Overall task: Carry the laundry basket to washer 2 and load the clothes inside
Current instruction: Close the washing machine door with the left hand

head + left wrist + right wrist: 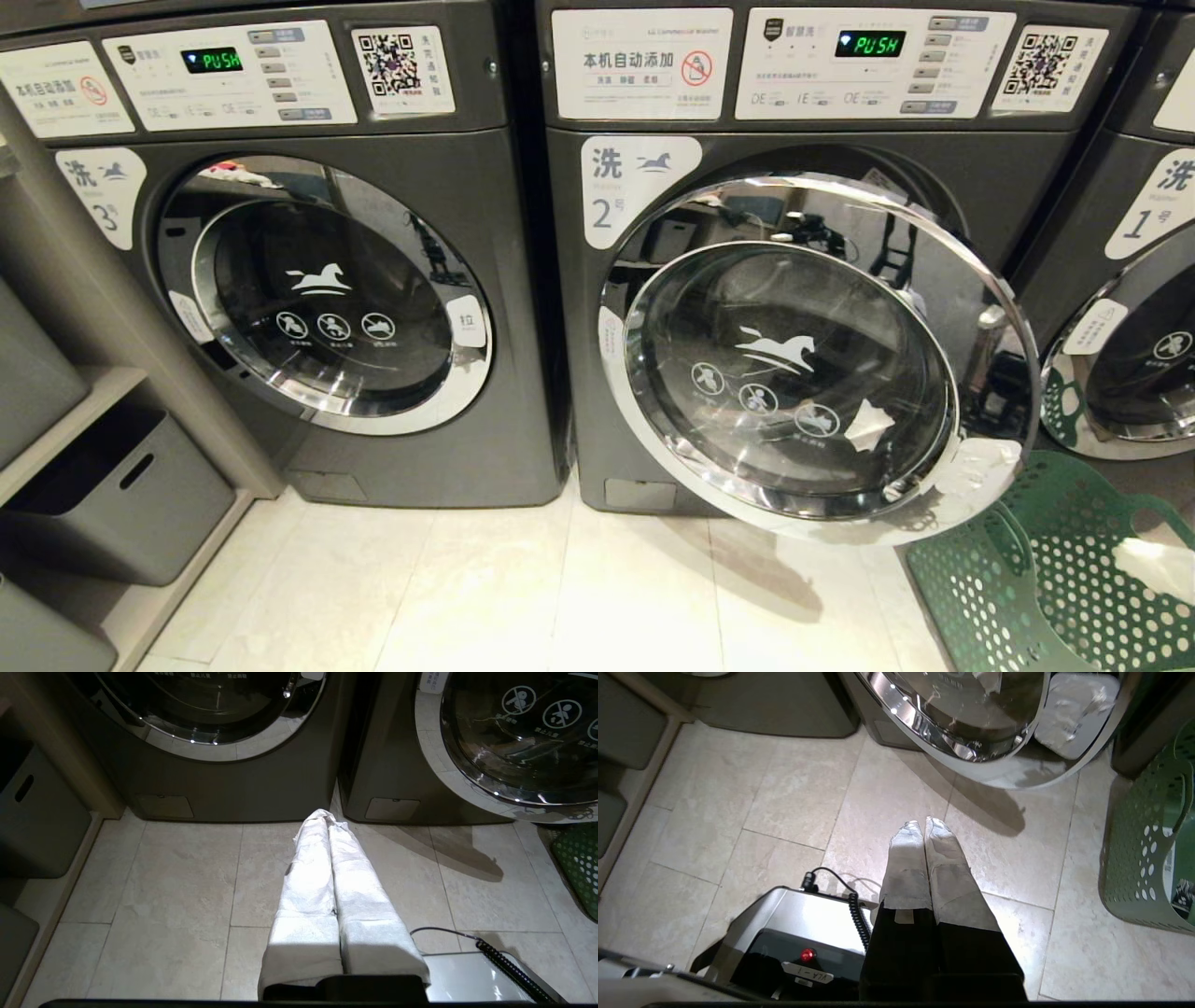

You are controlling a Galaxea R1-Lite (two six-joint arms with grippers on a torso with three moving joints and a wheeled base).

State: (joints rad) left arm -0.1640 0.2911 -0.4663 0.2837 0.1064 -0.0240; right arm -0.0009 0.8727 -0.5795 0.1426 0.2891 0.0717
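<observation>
Both hands closed, empty: left hand [327,819], right hand [923,826]. Green perforated plastic basket [1143,858] beside right hand. Risk: dark grey washer 2's chrome-rimmed door [971,728] ajar ahead; a reach could clip it.

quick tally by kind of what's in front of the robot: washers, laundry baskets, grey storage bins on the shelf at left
washers: 3, labelled 3, washer 2 with its door swung open, and 1
laundry baskets: 1, the green laundry basket on the floor by washer 2
grey storage bins: 3 in view, only one fully seen
total: 7
</observation>
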